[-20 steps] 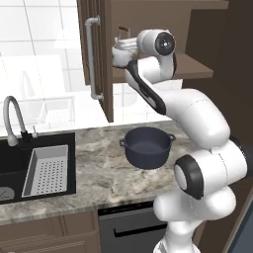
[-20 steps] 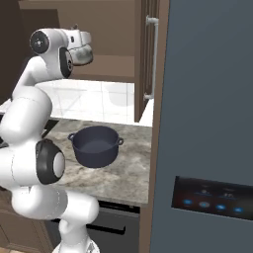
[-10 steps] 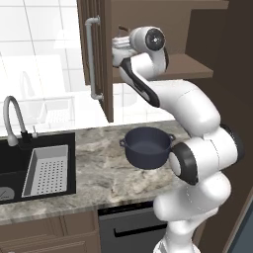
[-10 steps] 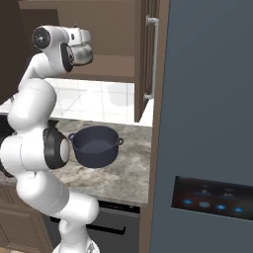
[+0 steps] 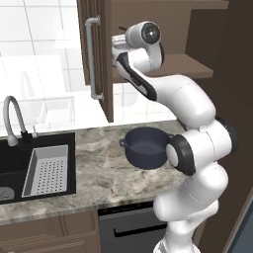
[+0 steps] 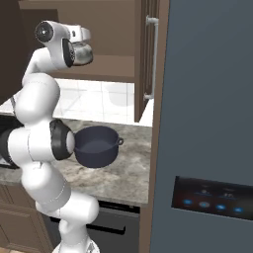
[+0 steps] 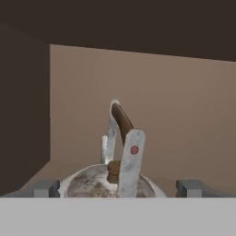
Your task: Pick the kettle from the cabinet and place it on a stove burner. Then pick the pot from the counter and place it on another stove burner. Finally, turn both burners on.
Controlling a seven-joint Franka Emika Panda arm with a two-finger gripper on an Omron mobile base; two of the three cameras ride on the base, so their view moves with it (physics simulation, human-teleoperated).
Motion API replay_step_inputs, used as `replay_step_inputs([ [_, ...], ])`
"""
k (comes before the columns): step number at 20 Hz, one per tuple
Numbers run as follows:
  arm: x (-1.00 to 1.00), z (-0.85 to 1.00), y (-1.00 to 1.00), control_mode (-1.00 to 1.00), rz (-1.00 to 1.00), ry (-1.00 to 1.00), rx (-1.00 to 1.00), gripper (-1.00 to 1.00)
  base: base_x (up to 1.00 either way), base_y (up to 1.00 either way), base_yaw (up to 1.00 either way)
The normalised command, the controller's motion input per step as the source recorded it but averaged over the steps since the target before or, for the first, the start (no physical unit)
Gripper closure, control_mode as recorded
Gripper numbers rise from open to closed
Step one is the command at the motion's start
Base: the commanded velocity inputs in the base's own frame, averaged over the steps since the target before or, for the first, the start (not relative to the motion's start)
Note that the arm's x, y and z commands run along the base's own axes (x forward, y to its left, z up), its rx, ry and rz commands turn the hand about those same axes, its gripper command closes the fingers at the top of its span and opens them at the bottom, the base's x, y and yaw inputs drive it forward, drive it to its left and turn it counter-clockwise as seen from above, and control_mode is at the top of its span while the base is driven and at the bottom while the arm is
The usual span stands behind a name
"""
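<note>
Kettle (image 7: 108,180) is sitting in the cabinet (image 7: 138,92), between the wide claw's (image 7: 118,188) tips. Pot (image 5: 145,147) is resting on the table (image 5: 99,168) far below.

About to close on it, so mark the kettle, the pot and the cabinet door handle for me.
kettle (image 7: 87,184): hand view, its silvery domed top.
pot (image 5: 144,159): left base view, its front wall.
cabinet door handle (image 5: 90,59): left base view, middle of the vertical bar.
</note>
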Motion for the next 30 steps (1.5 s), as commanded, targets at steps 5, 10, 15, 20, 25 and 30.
replay_step_inputs([
  [5,0.11,0.0,0.0,-1.0,0.04,0.01,0.0,1.0,0.0,0.0,0.0],
  [10,0.06,-0.06,0.0,-1.0,0.04,0.0,0.0,1.0,0.0,0.0,0.0],
  [15,0.02,-0.05,0.0,-1.0,0.02,0.0,0.0,1.0,0.0,0.0,0.0],
  [20,0.0,0.0,0.0,-1.0,0.0,0.01,0.0,1.0,0.0,0.0,0.0],
  [25,0.0,0.0,0.0,-1.0,0.0,0.01,0.0,1.0,0.0,0.0,0.0],
  [30,0.0,0.0,0.0,-1.0,0.0,0.0,0.0,1.0,0.0,0.0,0.0],
])
